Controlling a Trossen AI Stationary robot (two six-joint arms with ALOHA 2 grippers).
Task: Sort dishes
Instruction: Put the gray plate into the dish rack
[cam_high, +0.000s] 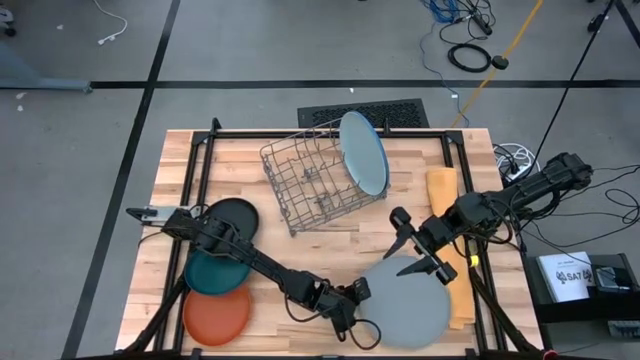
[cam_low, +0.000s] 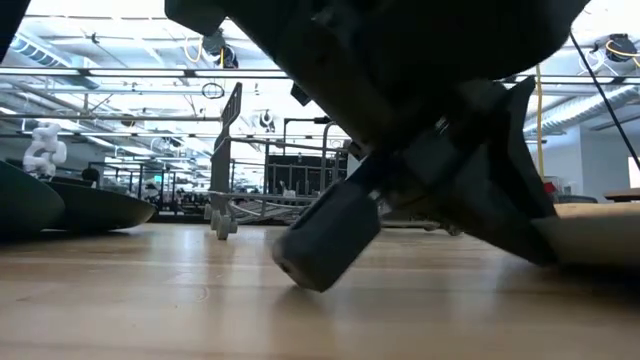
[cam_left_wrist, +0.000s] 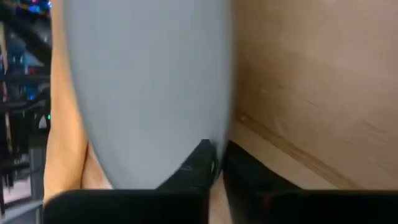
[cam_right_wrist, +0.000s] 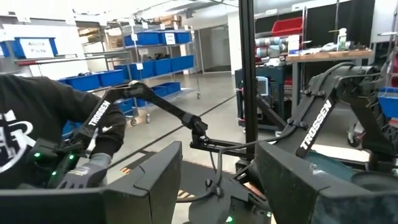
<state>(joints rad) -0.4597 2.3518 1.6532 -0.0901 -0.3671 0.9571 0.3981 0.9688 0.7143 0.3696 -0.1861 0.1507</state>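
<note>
A grey plate lies near the table's near right edge, its right side on a yellow-orange cloth. My left gripper is shut on its left rim. My right gripper hovers open and empty over the plate's far edge. A light blue plate stands on edge in the grey wire rack, leaning on its right side. Black, teal and orange plates lie at the left, partly under my left arm. The mid blue plate is not in view. My left gripper pinches the grey plate's left rim between its two fingers, one finger on the plate's face and the other on its other side. The fingers come at a slant from the table's left. I cannot tell whether the rim is lifted.
The rack stands at the table's far middle. A dark frame runs around the table top. Bare wood shows between the rack and the grey plate. In the right wrist view a person in a black shirt and glove stands beyond the table.
</note>
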